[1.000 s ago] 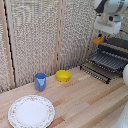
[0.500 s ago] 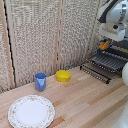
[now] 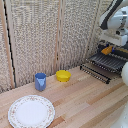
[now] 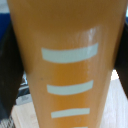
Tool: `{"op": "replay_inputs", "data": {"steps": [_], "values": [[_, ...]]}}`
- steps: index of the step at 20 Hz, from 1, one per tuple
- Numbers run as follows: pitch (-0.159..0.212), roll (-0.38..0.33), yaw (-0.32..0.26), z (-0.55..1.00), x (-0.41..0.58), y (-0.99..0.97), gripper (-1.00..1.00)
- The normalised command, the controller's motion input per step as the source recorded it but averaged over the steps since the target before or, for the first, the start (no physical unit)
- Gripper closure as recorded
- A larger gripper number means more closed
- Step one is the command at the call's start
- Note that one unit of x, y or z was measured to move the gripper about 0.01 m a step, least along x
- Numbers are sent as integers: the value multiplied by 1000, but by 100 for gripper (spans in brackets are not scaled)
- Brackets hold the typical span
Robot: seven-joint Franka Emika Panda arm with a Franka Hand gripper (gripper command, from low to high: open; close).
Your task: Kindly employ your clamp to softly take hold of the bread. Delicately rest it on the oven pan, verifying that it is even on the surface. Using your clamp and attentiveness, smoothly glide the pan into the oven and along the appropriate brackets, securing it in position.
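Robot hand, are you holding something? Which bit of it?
Yes, the hand holds the orange bread, above the oven pan. The dark fingers press its two long sides. Which part along its length, I cannot tell.

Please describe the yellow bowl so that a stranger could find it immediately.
Start at the wooden table before the woven screen. Near the screen stand a blue cup and, on the exterior view's right of it, the yellow bowl. It alone is low, round and yellow.
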Motion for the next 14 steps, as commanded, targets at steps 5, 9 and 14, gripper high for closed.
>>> {"op": "replay_inputs", "data": {"steps": [5, 9, 14], "values": [[47, 41, 52, 14, 577, -345, 100], [35, 66, -20, 183, 299, -569, 100], [42, 39, -18, 147, 87, -513, 100]]}}
